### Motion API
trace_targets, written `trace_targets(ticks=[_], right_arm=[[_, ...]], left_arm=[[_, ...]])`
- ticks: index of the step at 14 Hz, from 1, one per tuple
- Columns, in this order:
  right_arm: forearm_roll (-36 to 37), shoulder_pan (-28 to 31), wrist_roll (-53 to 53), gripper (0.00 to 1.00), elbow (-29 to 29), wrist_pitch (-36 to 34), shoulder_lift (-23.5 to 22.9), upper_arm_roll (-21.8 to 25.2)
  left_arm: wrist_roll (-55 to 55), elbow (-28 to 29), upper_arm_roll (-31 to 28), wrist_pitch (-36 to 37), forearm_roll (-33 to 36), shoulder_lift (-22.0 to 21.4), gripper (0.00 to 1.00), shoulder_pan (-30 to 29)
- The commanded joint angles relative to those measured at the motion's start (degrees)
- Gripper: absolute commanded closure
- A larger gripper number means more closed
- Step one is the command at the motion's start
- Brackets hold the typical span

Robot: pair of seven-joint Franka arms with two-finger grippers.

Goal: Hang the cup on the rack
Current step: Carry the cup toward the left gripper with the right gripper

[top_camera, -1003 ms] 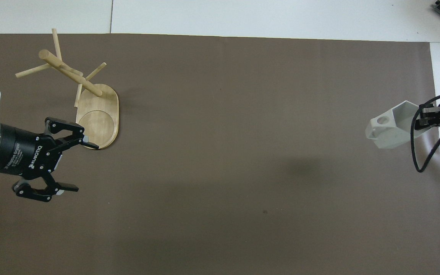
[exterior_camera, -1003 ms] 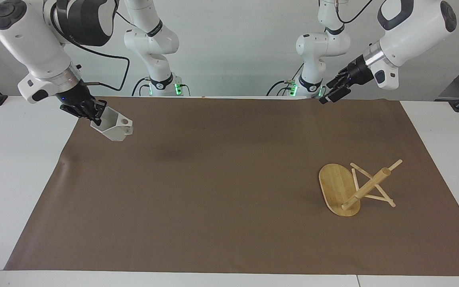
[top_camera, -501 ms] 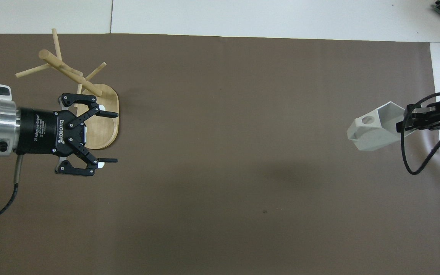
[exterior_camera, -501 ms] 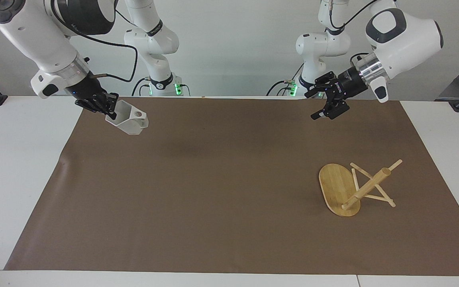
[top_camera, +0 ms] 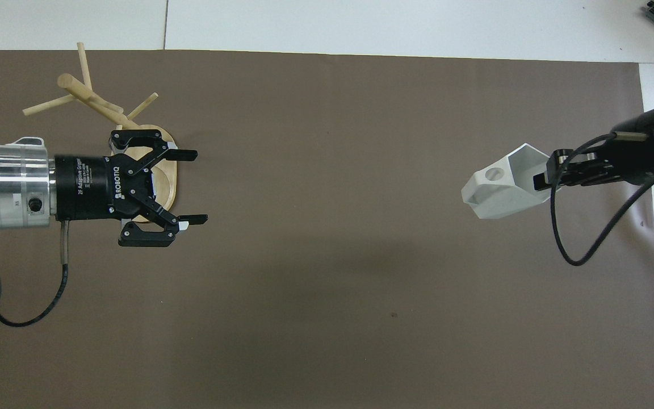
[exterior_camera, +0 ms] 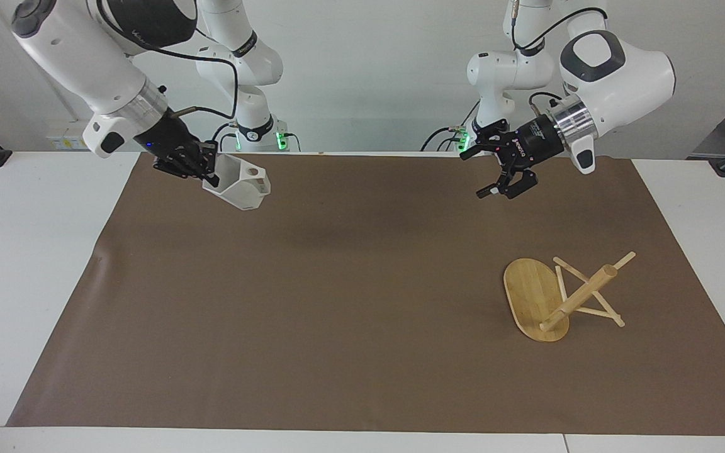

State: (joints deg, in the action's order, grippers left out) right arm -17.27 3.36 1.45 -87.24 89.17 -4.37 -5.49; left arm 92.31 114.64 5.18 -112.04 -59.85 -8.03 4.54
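Gripping the cup (exterior_camera: 241, 184) by its rim wall, the right pincer (exterior_camera: 202, 170) holds it clear of the surface (exterior_camera: 312, 283), above the edge nearest the robots toward the right arm's end. One finger sits inside the mouth and one outside, which leaves the blocky handle with its round hole free and pointing toward the middle. That seems deliberate, since the hole is what has to slide over a peg.

The rack (exterior_camera: 557, 296) is upright. It stands on the brown mat toward the left arm's end, its oval base lying flat and its post rising so that the peg tips are up in the air. A cup can hang on it as it stands, so I judge it need not first be stood up. The left pincer (exterior_camera: 494, 173) hangs in the air with its fingers spread wide and nothing between them; from overhead it covers the base, but the facing view shows it well above the mat, nearer the robots' edge than the rack, touching nothing.

Compared with a second ago, the right arm has carried the cup inward from the mat's end toward the middle. The left pincer has swung out over the mat and turned. The rack has not shifted.
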Motion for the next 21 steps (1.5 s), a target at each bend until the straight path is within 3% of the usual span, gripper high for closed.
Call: trace_targets(ticks=[1, 3, 7, 12, 21], right_arm=[[-1.28, 0.16, 3.97, 1.0, -1.97, 4.86, 1.12, -4.51], [-4.51, 0.16, 9.68, 1.0, -3.37, 9.07, 1.47, -7.77], [-9.89, 0.16, 22.61, 1.0, -5.84, 18.14, 1.91, -14.18], [-12.69, 0.07, 23.51, 1.0, -7.76, 24.72, 1.73, -20.07], [-13.23, -0.11, 29.92, 1.0, -8.48, 27.9, 1.73, -25.97]], left_arm=[[1.82, 2.6, -0.52, -5.54, -4.64, -0.67, 0.0, 2.65], [2.0, 3.22, -0.43, -9.06, -6.67, 0.2, 0.0, 4.5], [1.56, 4.28, -0.43, -9.16, -8.17, 0.39, 0.0, 6.0], [-4.41, 4.45, -0.52, -9.95, -9.76, 0.39, 0.0, 9.07], [-6.88, 5.68, -0.43, -12.94, -10.28, 0.39, 0.0, 13.21]])
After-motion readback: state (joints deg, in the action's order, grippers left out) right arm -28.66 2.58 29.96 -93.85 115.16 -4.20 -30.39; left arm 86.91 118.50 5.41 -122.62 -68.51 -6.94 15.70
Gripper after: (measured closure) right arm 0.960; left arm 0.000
